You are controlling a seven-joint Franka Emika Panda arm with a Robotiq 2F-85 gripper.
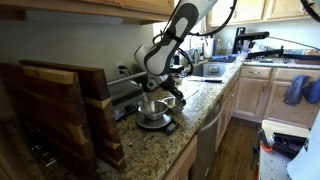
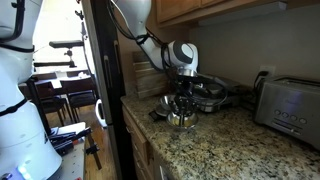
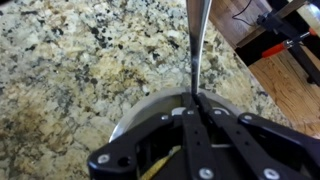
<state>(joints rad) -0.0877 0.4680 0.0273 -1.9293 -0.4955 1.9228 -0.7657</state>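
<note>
My gripper (image 3: 197, 108) hangs tilted over a round metal bowl (image 3: 128, 122) on the speckled granite counter (image 3: 70, 60). The jaws are closed tight on a thin metal utensil handle (image 3: 195, 40), which runs away from the fingertips toward the top of the wrist view. The end of the utensil inside the bowl is hidden by the gripper body. Something yellow (image 3: 160, 166) shows inside the bowl. In both exterior views the gripper (image 1: 162, 92) (image 2: 182, 88) sits just above the bowl (image 1: 152, 110) (image 2: 181, 117), which rests on the counter.
A silver toaster (image 2: 291, 100) stands against the wall, with dark cookware (image 2: 212, 95) between it and the bowl. Wooden boards (image 1: 60, 110) stand upright close by on the counter. The counter edge (image 1: 205, 110) drops to cabinets; a sink (image 1: 210, 70) lies further along.
</note>
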